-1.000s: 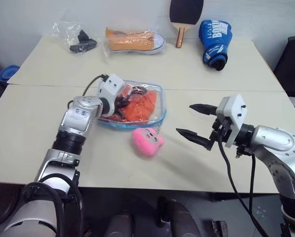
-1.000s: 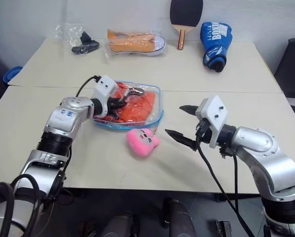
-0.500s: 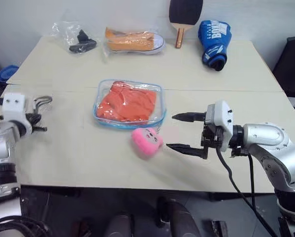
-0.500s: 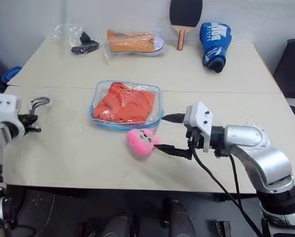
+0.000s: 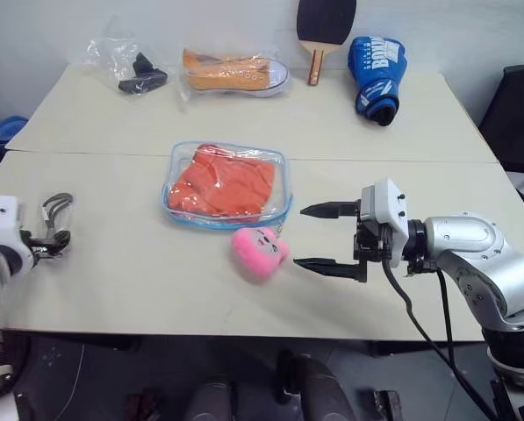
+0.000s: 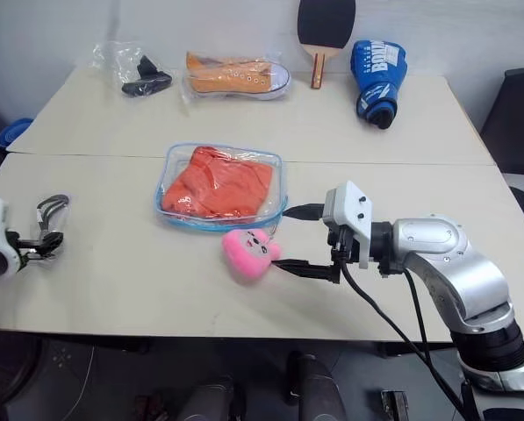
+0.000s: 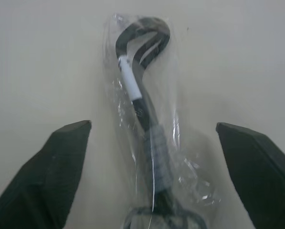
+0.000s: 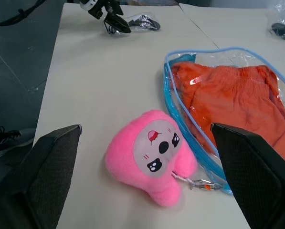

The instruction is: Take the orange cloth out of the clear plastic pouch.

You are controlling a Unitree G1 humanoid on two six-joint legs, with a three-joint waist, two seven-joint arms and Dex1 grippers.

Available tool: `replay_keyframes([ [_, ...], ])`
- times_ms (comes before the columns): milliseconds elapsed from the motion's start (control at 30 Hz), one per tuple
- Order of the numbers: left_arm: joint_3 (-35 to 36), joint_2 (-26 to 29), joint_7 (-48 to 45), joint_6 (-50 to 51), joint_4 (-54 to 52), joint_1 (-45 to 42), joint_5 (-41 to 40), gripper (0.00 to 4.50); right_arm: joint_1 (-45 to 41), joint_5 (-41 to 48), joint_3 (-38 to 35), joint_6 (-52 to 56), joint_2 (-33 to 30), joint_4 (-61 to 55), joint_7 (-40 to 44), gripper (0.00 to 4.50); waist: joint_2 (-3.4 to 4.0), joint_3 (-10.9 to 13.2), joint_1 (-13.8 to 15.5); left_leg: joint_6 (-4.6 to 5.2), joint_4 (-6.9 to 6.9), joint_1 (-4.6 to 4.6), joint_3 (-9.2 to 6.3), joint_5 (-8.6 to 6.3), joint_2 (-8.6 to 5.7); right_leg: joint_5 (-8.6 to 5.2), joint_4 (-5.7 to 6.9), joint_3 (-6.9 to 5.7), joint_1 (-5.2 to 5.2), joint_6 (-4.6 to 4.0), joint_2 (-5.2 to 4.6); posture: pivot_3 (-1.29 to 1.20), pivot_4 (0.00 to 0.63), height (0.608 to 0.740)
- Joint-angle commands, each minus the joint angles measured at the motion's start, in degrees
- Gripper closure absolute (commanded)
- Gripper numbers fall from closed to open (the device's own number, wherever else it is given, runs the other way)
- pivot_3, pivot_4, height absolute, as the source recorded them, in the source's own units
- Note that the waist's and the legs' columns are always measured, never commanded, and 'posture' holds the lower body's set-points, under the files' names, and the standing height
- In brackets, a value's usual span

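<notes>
Orange cloth (image 5: 224,181) inside clear plastic pouch (image 5: 178,165) (flat on table (image 5: 349,132)) — both grippers apart.

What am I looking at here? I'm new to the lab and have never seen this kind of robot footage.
A two-armed robot at a table. Two pictures come from cameras on its head, two from its wrists. The left gripper is open over a small bagged tool; the right gripper is open beside a pink plush toy. Neither holds anything. An orange cloth lies inside a clear pouch. Farther back: a bagged black item, an orange sneaker, a paddle, a blue boxing glove.
</notes>
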Motion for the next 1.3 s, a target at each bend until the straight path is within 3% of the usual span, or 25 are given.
replay_keyframes([
  [33, 6.24, 5.14, -8.63, -4.54, -7.02, 2.46, -3.93, 0.03, 1.14, 0.15, -1.86, -0.55, -1.27, -1.99, -0.29, 0.00, 0.00, 0.00, -0.17, -0.01, 0.00, 0.00, -0.01, -0.01, 0.00, 0.00, -0.01, 0.00, 0.00, 0.00, 0.00, 0.00, 0.150, 0.740],
  [167, 3.03, 10.31, -25.84, -12.84, -21.24, 1.09, -12.80, 0.03, 2.82, 0.43, -3.08, -0.51, -2.41, -2.15, -0.39, 0.00, -0.05, -0.01, 0.75, -0.02, 0.04, -0.08, -0.11, -0.03, 0.00, -0.01, -0.15, -0.08, 0.00, -0.02, -0.08, 0.00, 0.150, 0.740],
  [333, -18.57, 13.47, -34.35, -24.30, -25.05, -6.85, -5.28, 0.03, 3.13, 0.57, -3.21, -0.49, -2.41, -2.27, -1.35, 0.00, 0.56, -0.07, 1.07, 0.11, 0.01, 0.00, 0.03, -0.07, -0.20, 0.01, -0.35, 0.02, 0.10, 0.05, -0.27, 0.00, 0.150, 0.740],
  [433, -32.67, 10.52, -37.73, -32.95, -20.06, -16.36, 4.15, 0.03, 3.19, 0.67, -3.38, -0.03, -1.96, -2.96, -2.78, 0.00, 0.50, -0.04, 0.81, 0.08, 0.00, -0.03, 0.24, -0.03, -0.14, 0.01, -0.22, 0.16, 0.09, 0.05, 0.03, 0.00, 0.150, 0.740],
  [600, -44.13, 4.84, -38.13, -47.68, -4.91, -26.68, 16.48, 0.03, 5.86, 1.54, -5.42, 1.30, -2.41, -6.30, -5.51, 0.00, 0.48, -0.03, 0.50, 0.06, -0.02, -0.07, 0.47, -0.05, 0.00, 0.01, 0.01, 0.44, 0.05, 0.02, 0.34, 0.00, 0.150, 0.740],
  [800, -48.86, 1.39, -35.97, -62.21, 10.47, -32.31, 25.08, 0.03, 10.06, 1.91, -8.06, 2.70, -2.90, -10.07, -8.67, 0.00, 0.47, -0.04, 0.76, 0.20, 0.03, -0.06, 0.49, -0.11, 0.00, 0.05, -0.06, 0.42, 0.00, 0.08, 0.34, 0.00, 0.150, 0.740],
  [933, -48.85, -0.36, -33.91, -66.08, 17.05, -35.06, 27.43, 0.03, 11.69, 1.85, -9.01, 2.93, -2.73, -11.18, -9.99, 0.00, 0.43, -0.03, 1.08, 0.25, 0.08, -0.05, 0.44, -0.13, -0.01, 0.08, -0.11, 0.37, -0.01, 0.13, 0.32, 0.00, 0.150, 0.740],
  [1300, -47.43, -0.86, -34.69, -71.73, 21.69, -35.08, 27.05, 3.43, 12.15, 1.98, -8.47, 2.83, -2.83, -11.58, -10.63, 0.00, 0.40, -0.04, 1.00, 0.37, 0.10, -0.02, 0.46, -0.16, -0.05, 0.12, -0.14, 0.39, 0.00, 0.22, 0.28, 0.00, 0.150, 0.740],
])
